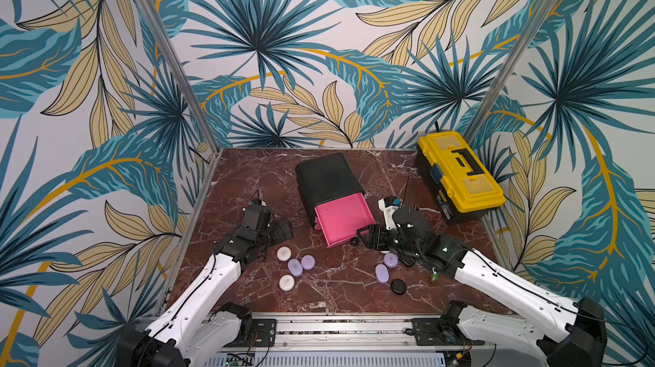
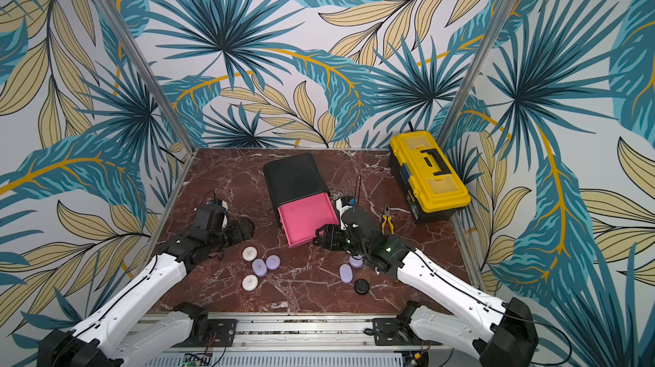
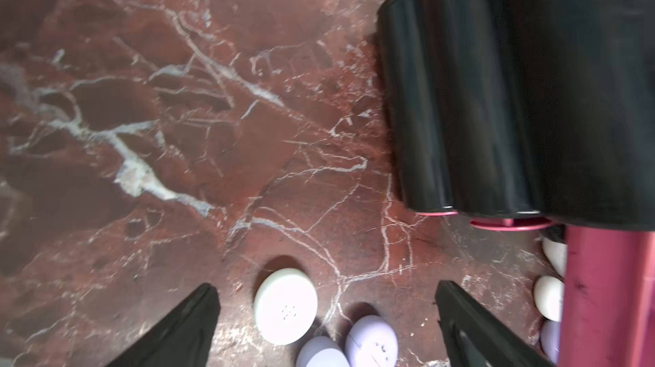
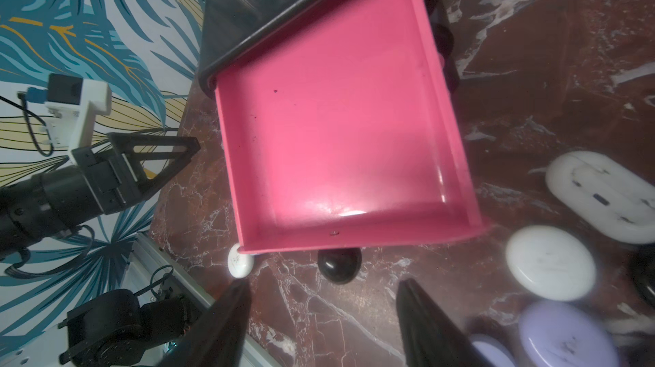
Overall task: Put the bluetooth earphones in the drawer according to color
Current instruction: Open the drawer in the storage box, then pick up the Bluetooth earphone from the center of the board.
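Note:
The drawer [image 1: 326, 177] is a black cabinet at mid-table, with its top pink tray [image 1: 343, 218] pulled out and empty [image 4: 336, 134]. My right gripper [image 1: 361, 235] [image 4: 324, 287] stands open just in front of the tray's black knob [image 4: 339, 264], holding nothing. My left gripper [image 1: 283, 230] [image 3: 326, 287] is open to the left of the cabinet, above a white earphone case [image 3: 285, 306]. Bluetooth earphones lie loose: white [image 1: 284, 254] [image 1: 286, 282] and lilac [image 1: 295, 267] [image 1: 308, 262] on the left, lilac [image 1: 391, 260] [image 1: 382, 273] and black [image 1: 398, 286] on the right.
A yellow-and-black toolbox [image 1: 459, 175] sits at the back right, with yellow-handled pliers [image 2: 388, 219] in front of it. A small green-handled tool [image 1: 433, 276] lies under my right forearm. More white cases [image 4: 551, 262] [image 4: 602, 195] lie beside the tray. An aluminium rail [image 1: 340, 326] edges the front.

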Action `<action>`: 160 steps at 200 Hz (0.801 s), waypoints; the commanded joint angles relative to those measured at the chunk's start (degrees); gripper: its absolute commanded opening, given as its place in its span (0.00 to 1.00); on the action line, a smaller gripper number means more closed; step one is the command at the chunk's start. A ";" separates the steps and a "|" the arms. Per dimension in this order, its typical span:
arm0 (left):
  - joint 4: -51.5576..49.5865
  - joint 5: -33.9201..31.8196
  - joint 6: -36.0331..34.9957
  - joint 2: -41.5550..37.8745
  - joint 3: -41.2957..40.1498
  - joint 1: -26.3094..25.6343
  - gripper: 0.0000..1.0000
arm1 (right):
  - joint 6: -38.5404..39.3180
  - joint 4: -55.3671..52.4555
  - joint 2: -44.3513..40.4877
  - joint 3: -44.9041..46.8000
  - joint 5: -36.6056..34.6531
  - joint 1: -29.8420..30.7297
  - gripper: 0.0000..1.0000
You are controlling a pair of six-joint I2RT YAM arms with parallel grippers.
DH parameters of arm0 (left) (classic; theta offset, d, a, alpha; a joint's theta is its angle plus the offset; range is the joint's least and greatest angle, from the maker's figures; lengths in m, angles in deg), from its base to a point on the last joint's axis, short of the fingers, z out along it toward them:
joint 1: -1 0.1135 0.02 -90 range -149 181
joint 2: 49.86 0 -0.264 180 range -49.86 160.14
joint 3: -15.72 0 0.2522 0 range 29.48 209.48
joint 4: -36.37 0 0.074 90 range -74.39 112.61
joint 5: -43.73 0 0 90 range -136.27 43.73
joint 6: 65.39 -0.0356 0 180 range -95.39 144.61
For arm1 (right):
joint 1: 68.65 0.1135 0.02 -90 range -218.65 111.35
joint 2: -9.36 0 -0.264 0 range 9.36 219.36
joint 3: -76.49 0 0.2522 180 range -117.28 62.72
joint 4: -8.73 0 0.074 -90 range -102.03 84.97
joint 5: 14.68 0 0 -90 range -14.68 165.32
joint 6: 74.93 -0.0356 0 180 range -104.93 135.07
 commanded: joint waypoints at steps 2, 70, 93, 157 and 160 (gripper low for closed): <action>-2.64 -2.49 1.97 2.57 -1.07 0.36 1.00 | 1.41 -5.71 -3.58 0.39 -4.13 0.11 0.84; -8.50 -8.29 7.84 18.95 3.88 -3.72 0.94 | 0.80 -13.43 -11.75 3.79 -13.22 0.11 1.00; -7.57 -8.52 8.71 22.30 4.64 -5.84 0.93 | 0.40 -13.61 -12.08 4.58 -13.74 0.06 1.00; -5.38 -8.10 9.09 25.25 5.45 -7.54 0.87 | 0.49 -13.69 -12.25 5.37 -14.16 0.11 0.99; -5.26 -8.10 9.11 25.27 5.44 -7.68 0.85 | 0.55 -13.69 -12.26 5.45 -14.29 0.07 1.00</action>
